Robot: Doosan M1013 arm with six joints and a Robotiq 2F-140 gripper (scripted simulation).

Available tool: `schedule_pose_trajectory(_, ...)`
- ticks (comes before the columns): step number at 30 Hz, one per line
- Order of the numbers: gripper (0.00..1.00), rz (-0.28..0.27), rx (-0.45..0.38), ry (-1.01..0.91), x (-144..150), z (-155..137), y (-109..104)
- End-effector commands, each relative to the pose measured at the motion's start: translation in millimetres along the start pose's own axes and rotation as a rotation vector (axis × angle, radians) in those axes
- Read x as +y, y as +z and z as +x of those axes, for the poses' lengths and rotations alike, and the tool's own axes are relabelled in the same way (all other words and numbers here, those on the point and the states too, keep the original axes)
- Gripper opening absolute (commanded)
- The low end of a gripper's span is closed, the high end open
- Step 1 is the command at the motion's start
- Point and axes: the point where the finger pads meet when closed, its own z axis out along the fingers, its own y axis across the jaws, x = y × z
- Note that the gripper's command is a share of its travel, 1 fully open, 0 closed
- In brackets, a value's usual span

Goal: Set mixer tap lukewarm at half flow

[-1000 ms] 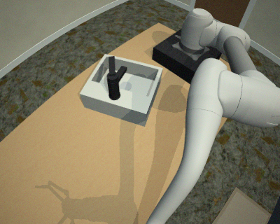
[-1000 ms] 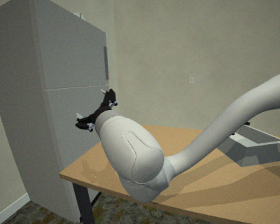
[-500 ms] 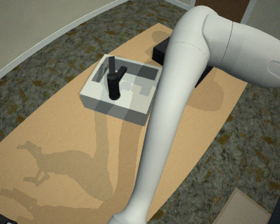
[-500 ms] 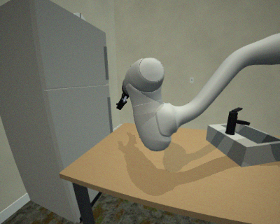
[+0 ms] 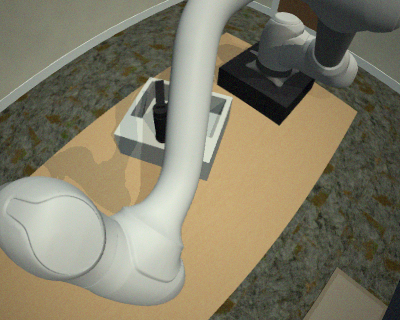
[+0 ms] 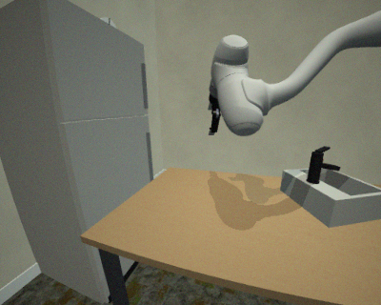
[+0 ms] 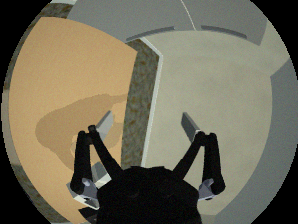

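Observation:
The black mixer tap [image 6: 317,165] stands on the back rim of a white sink basin [image 6: 337,195] at the table's right end. Its lever [image 6: 321,150] sits on top and its spout [image 6: 331,167] points out over the basin. In the top view the tap [image 5: 160,116] shows in the basin, partly hidden by my arm. My gripper [image 7: 147,117] is open and empty. It hangs high above the table, far left of the tap, and shows in the exterior view [image 6: 213,115] mostly behind the wrist. No red or blue dot is visible.
A tall grey cabinet [image 6: 73,138] stands left of the wooden table [image 6: 235,229]. The arm's black base [image 5: 267,87] sits at the table's far end beyond the basin. The arm's wrist [image 5: 87,240] bulks over the near table end.

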Motion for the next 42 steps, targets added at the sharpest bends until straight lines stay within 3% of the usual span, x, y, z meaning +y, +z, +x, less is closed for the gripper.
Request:
schedule_pose_trajectory(1, 1.00, 0.080, -0.045, -0.068, 11.4, -68.4, 13.8)
schedule_pose_trajectory(2, 1.00, 0.157, -0.074, -0.121, 11.7, -87.5, 13.1)
schedule_pose_trajectory(3, 1.00, 0.157, -0.074, -0.121, 14.3, -104.6, 15.7)
schedule_pose_trajectory(4, 1.00, 0.235, -0.094, -0.172, 13.2, -122.4, 14.1)
schedule_pose_trajectory(6, 1.00, 0.235, -0.094, -0.172, 17.6, -155.0, 16.4)
schedule_pose_trajectory(7, 1.00, 0.314, -0.106, -0.218, 15.1, -172.7, 12.9)
schedule_pose_trajectory(8, 1.00, 0.314, -0.106, -0.218, 16.7, -189.8, 13.1)
schedule_pose_trajectory(9, 1.00, 0.391, -0.109, -0.261, 13.8, -207.0, 9.1)
schedule_pose_trajectory(10, 1.00, 0.391, -0.109, -0.261, 14.6, -223.8, 8.3)
schedule_pose_trajectory(11, 1.00, 0.466, -0.103, -0.300, 10.9, -240.0, 3.4)
schedule_pose_trajectory(12, 1.00, 0.466, -0.103, -0.300, 11.0, -256.6, 1.6)
schedule_pose_trajectory(14, 1.00, 0.466, -0.103, -0.300, 11.0, -256.6, 1.6)
schedule_pose_trajectory(15, 1.00, 0.537, -0.091, -0.335, 5.7, -302.4, -8.9)
schedule_pose_trajectory(16, 1.00, 0.603, -0.072, -0.365, 1.0, -312.5, -14.6)
schedule_pose_trajectory(18, 1.00, 0.603, -0.072, -0.365, -0.8, -340.8, -20.4)
schedule_pose_trajectory(20, 1.00, 0.718, -0.023, -0.414, -11.9, -370.8, -35.8)
schedule_pose_trajectory(23, 1.00, 0.767, 0.006, -0.433, -23.0, -415.6, -54.2)
schedule_pose_trajectory(25, 1.00, 0.843, 0.062, -0.461, -34.9, -442.8, -71.4)
schedule_pose_trajectory(26, 1.00, 0.843, 0.062, -0.461, -38.7, -457.6, -77.8)
schedule_pose_trajectory(29, 1.00, 0.916, 0.133, -0.484, -56.7, -496.2, -104.4)
schedule_pose_trajectory(38, 1.00, 0.957, 0.182, -0.497, -71.0, -523.9, -125.5)
schedule_pose_trajectory(39, 0.00, 0.957, 0.182, -0.497, -71.0, -523.9, -125.5)
schedule_pose_trajectory(42, 0.00, 0.957, 0.182, -0.497, -71.0, -523.9, -125.5)
